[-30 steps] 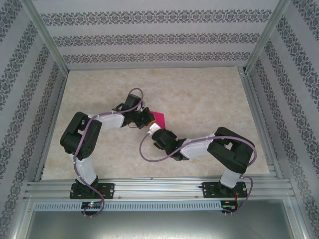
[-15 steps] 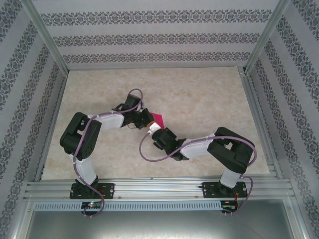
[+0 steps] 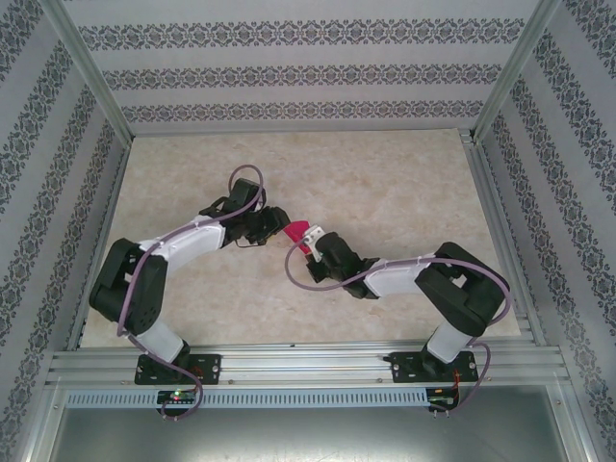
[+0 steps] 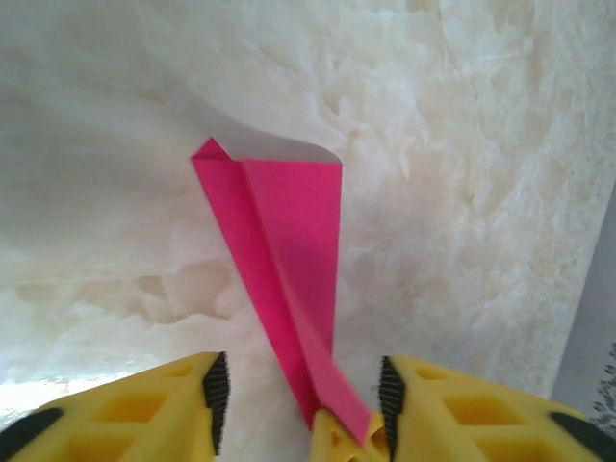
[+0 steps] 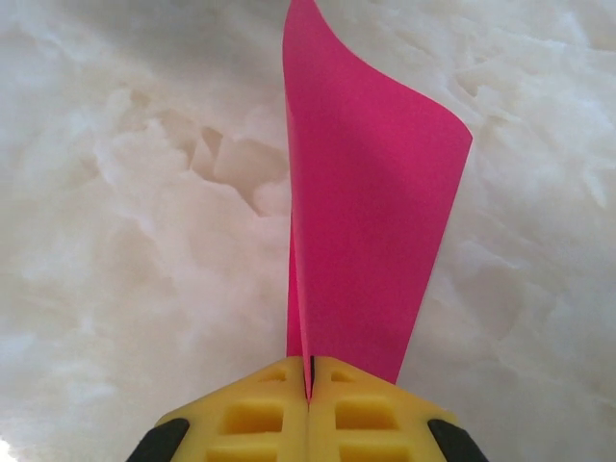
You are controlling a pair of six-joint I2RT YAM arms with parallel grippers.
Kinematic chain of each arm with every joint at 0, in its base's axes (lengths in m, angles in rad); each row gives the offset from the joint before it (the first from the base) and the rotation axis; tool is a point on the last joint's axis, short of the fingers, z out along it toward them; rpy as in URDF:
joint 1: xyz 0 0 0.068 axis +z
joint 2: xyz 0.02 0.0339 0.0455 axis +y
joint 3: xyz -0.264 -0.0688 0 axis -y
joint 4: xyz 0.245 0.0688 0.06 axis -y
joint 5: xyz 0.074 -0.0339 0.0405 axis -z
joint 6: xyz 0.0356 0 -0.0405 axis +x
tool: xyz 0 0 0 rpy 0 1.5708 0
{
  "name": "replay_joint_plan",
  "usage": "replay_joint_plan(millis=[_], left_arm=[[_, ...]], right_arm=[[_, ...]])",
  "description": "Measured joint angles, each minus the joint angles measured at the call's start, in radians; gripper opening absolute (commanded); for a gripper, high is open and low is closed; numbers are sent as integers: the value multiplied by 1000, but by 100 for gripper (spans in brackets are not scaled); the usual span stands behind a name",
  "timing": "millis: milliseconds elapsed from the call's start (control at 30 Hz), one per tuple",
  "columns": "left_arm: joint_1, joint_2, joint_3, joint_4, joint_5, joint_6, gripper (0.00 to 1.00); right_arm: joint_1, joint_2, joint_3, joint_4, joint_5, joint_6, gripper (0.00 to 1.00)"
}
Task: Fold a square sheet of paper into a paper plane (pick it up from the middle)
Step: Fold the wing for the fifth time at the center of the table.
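Clamping the folded pink paper [image 5: 371, 221], the right end effector [image 5: 310, 371] is holding it; the left end effector [image 4: 303, 385] is hovering around the paper, fingers apart.

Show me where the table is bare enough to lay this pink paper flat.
Bare: the wide table strip along the back wall, and the far right corner beside the side rail. Crowded: the centre, where the left gripper and right gripper meet at the pink paper.

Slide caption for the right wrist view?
Right pincer shut on the folded pink paper, marbled table behind.
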Motion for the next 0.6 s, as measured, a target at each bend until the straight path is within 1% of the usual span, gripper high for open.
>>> replay_joint_plan(millis=[133, 267, 467, 600], left_arm=[[0, -55, -24, -29, -59, 3, 55], [0, -58, -26, -42, -79, 6, 54], [0, -45, -27, -42, -76, 6, 54], [0, -26, -27, -42, -66, 6, 53]], right_arm=[[-60, -3, -7, 20, -141, 72, 0], [-93, -3, -7, 46, -239, 139, 0], [-125, 9, -8, 61, -330, 232, 0], [-131, 31, -11, 64, -355, 273, 0]])
